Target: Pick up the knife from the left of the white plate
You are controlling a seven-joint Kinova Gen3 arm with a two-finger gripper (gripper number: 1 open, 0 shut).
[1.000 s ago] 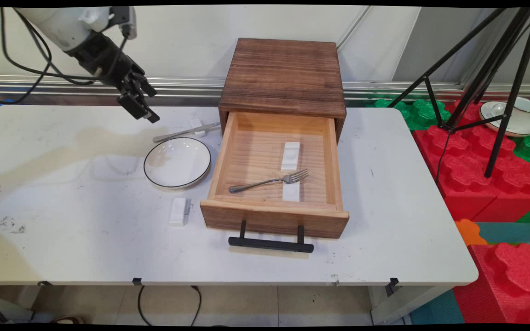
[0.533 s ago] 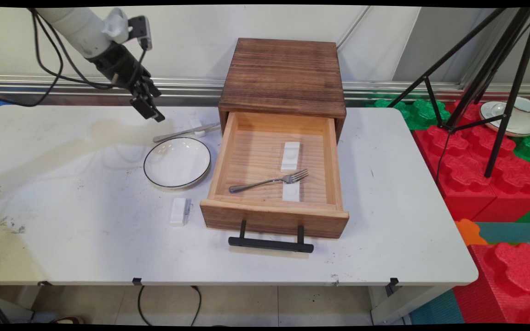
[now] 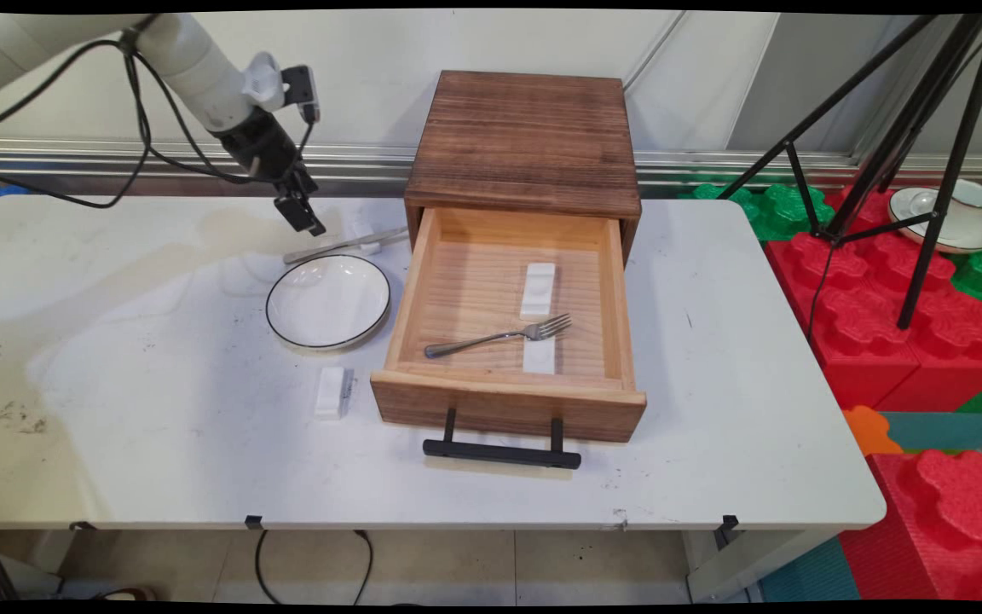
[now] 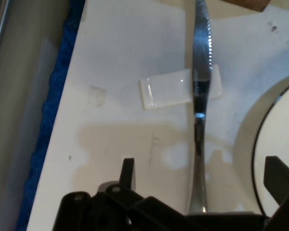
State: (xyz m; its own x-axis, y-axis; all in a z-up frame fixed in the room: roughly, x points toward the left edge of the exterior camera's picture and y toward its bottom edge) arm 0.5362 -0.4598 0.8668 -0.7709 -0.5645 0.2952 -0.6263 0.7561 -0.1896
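The pincer is held above the far left part of the tabletop, its two fingers spread apart and nothing gripped between them; in the hand view the fingertips are seen standing wide on either side of a knife handle. Just beneath and beside the pincer a table knife is laid, its blade propped on a small white rest, the handle pointing toward the pincer. Below the knife, a white plate with a dark rim is set, close to the knife but not touching it so far as can be seen. Nearer the front edge, a second white rest is placed alone on the tabletop. To the right of the plate a wooden drawer box is seen with its drawer pulled out. Inside the drawer a fork is laid across a third white rest, tines pointing right. A black handle is fixed to the drawer front.
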